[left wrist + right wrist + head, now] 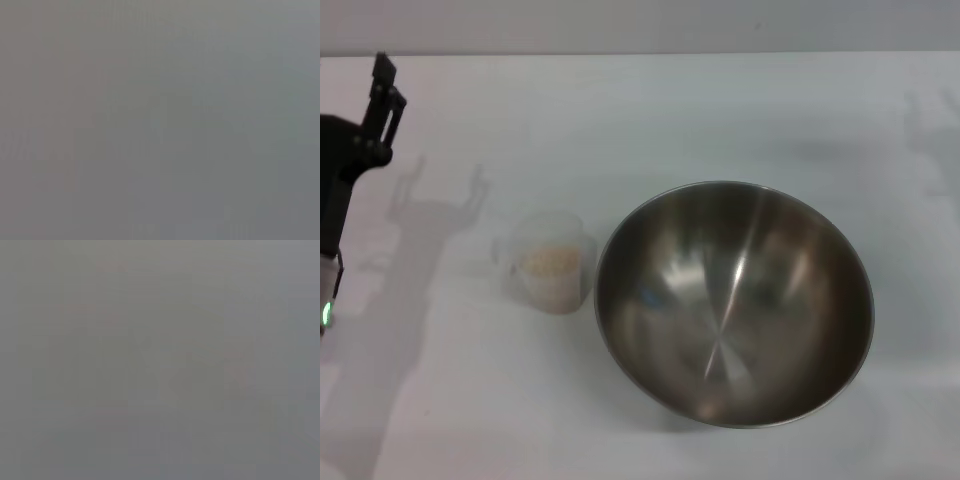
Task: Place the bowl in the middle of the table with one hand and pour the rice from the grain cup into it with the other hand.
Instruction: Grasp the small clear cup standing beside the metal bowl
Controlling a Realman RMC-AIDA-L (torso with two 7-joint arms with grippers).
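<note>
Head view. We list a steel bowl, wide, shiny, empty, resting on the white table a little right of centre. Just beside it on the left stands the cup, clear plastic, upright, with rice filling its lower part. The left gripper is at the far left edge, raised, well apart from the cup; its fingers are spread part way. The right gripper is not seen.

Step, in our judgement: nothing is held, and the rice is not yet poured. The next move calls for the left gripper to travel to the cup and take it without tipping, while the bowl is nudged to centre if needed.

Left wrist view. Blank grey; nothing to enter.

Right wrist view. Blank grey; nothing to enter.
</note>
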